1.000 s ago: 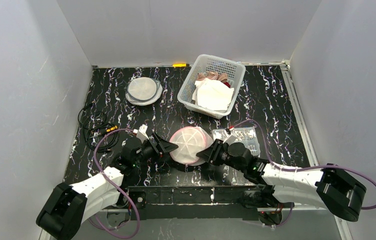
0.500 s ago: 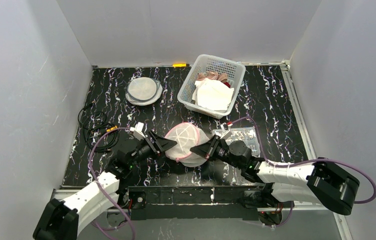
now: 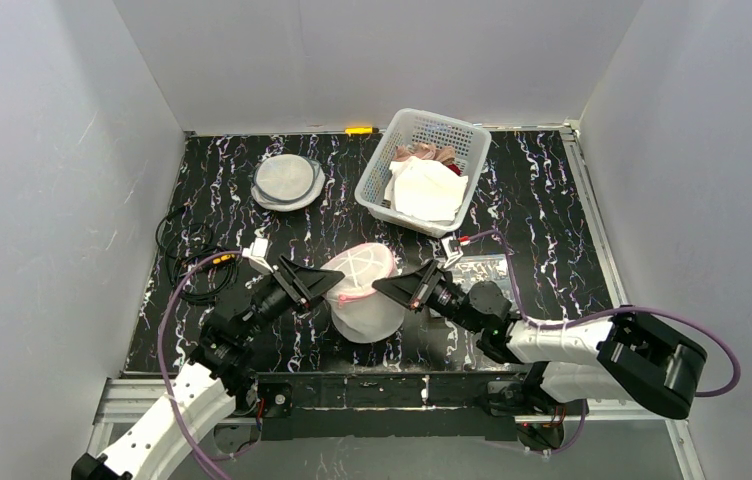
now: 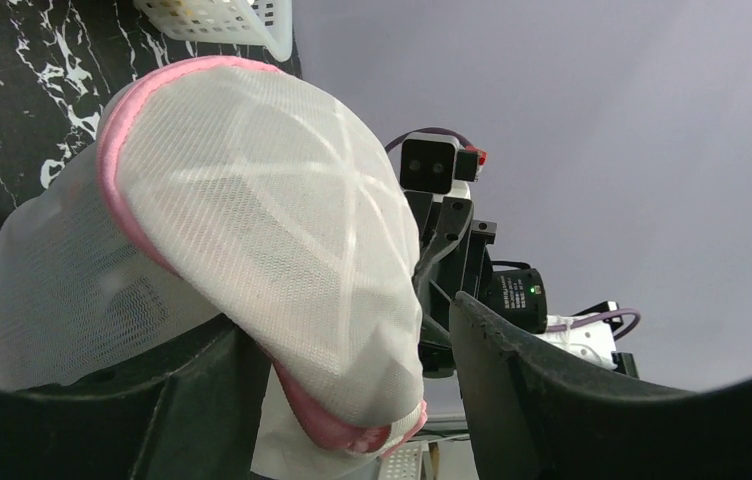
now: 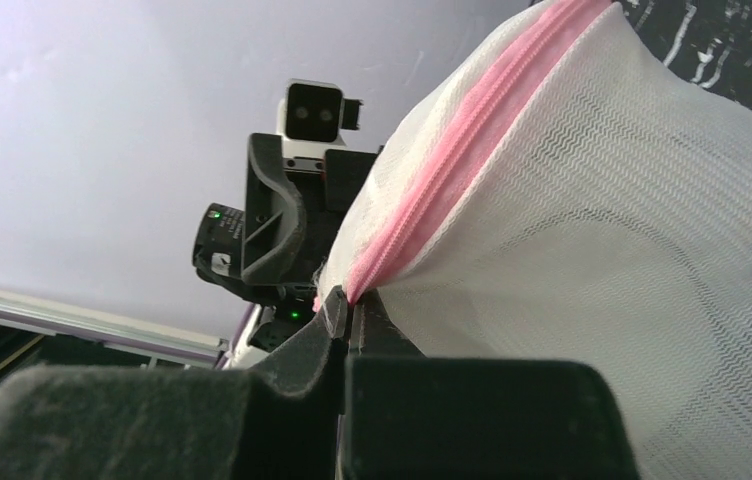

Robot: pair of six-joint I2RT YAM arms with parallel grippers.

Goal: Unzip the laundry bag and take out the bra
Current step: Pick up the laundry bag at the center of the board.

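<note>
- Top view: a white mesh bag (image 3: 364, 295) with a pink zip edge stands tilted at the near middle of a black marbled table (image 3: 542, 200), between the two arms. Whether its low end rests on the table cannot be told.
- The left gripper (image 3: 330, 281) meets the bag's left edge, and the right gripper (image 3: 382, 286) meets its right edge.
- A white basket (image 3: 380, 185) of cloths sits behind the bag. A round mesh disc (image 3: 288, 181) lies at the back left, a cable (image 3: 190, 258) is coiled at the left, and a clear box (image 3: 497, 272) is just right of the bag.
- Left wrist view: the bag's domed face (image 4: 252, 200) fills the space between the left gripper's fingers (image 4: 492, 360). The jaws are apart. The bag lies against one finger, and a gap shows beside the other.
- A dim shape shows through the mesh; what it is cannot be told.
- Right wrist view: the right gripper's jaws are pressed together, pinching the bag at its pink zip (image 5: 452, 140). The zip runs up and away from the fingertips and looks closed along the part that shows.
</note>
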